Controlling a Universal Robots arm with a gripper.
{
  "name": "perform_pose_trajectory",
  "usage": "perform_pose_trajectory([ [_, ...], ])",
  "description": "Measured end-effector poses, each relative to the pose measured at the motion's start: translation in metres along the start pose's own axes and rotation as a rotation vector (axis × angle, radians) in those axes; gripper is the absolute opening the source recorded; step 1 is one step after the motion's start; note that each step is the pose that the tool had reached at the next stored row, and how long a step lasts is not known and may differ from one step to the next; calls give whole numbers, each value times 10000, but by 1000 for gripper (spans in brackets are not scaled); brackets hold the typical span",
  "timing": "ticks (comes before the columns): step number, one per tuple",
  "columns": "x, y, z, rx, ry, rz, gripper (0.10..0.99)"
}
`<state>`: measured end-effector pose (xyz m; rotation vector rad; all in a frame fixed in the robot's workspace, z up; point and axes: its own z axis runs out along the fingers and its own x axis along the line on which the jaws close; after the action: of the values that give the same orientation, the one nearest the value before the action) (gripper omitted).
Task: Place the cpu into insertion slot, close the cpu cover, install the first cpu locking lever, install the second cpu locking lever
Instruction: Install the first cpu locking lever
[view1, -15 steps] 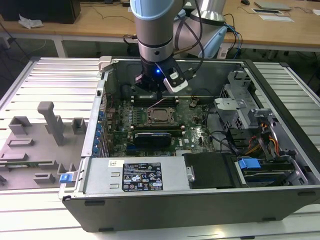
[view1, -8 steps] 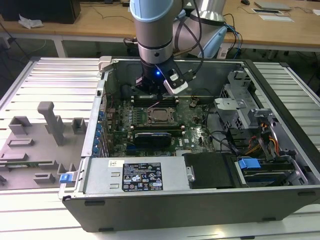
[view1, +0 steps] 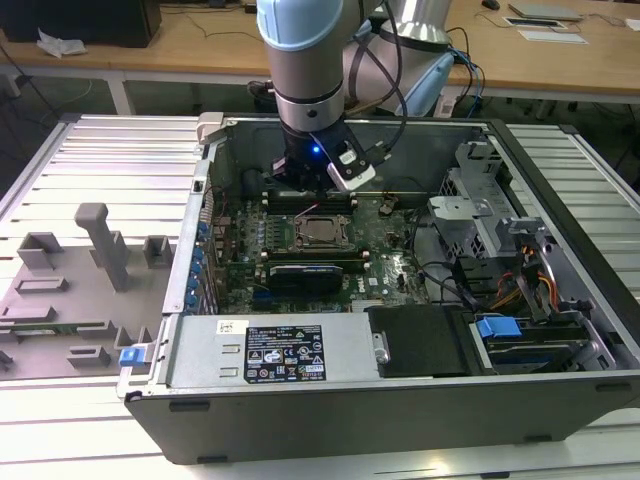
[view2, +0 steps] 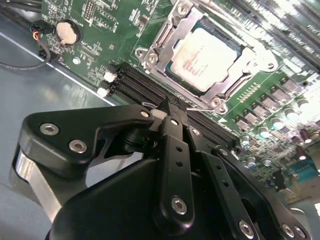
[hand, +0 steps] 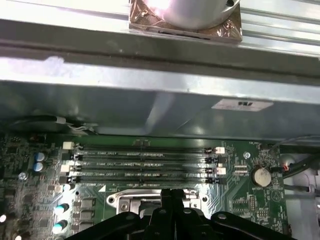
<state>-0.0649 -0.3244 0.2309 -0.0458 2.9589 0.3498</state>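
My gripper (view2: 169, 106) — narrow, empty — in the exterior view at twelve o'clock of the cpu (view1: 322, 233), beside the cpu cover (view2: 161, 42).

The exterior view looks steeply down from outside into the open computer case (view1: 300, 425) at middling range, taking in the whole motherboard (view1: 395, 265). Both wrist views sit close over that board and look past the gripper (view2: 167, 106) (hand: 172, 192) in opposite directions. They share the memory slots (view2: 135, 80) (hand: 142, 161) and the coin cell (view2: 67, 32) (hand: 260, 176).

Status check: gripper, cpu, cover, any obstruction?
Gripper shut, tips at memory slots beside the cover. Cpu seated, cpu cover down over it. No obstruction seen.
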Motion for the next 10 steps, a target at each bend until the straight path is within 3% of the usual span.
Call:
perform_pose_trajectory([
  [4, 6, 37, 30, 10, -126, -33, 106],
  [8, 35, 59, 53, 117, -375, -110, 106],
  [10, 36, 61, 54, 149, -379, -118, 106],
])
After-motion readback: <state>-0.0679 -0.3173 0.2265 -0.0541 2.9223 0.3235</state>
